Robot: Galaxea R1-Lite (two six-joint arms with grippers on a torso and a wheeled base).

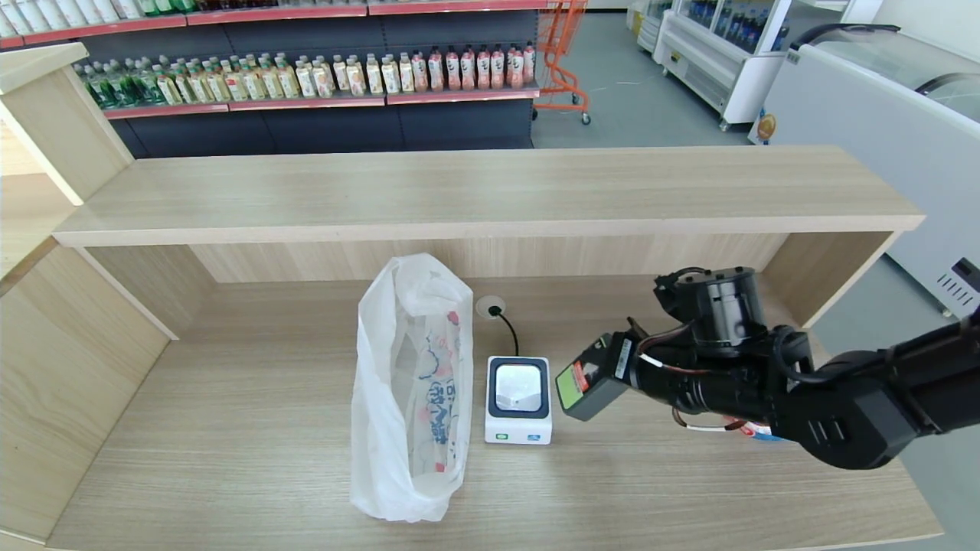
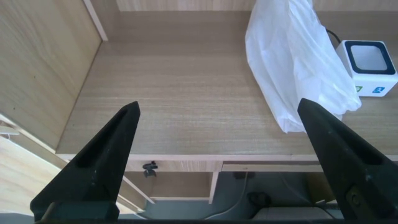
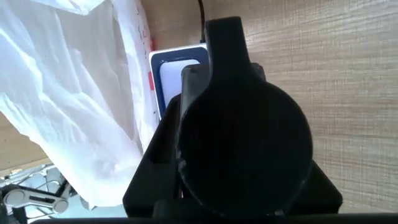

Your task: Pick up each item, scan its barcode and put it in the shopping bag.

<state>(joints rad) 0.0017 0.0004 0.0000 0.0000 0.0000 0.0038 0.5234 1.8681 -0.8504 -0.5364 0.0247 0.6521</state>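
my first worry is a missed scan. the dark box (image 1: pixel 586 386) hangs in the air just to the right of the scanner (image 1: pixel 518 398), not over its window. i can't tell which face carries the barcode, so if the green end is the wrong side it may read nothing.

the second worry is the shopping bag (image 1: pixel 409 383). it stands limp on the desk (image 1: pixel 230 459), just beside the scanner's left side, and its mouth is narrow. on the way across, the arm could clip the scanner or drag a bag wall down, and the box would land outside. the cable (image 1: pixel 507 329) behind the scanner is one more thing to snag.

the right tool (image 1: pixel 620 367) looks clamped on the box, gripping its rear part, so the green end sticks out past the tool toward the scanner. the left tool (image 2: pixel 217 106) has its fingers wide apart and carries nothing. it hangs over the near left edge of the desk, well apart from the bag.
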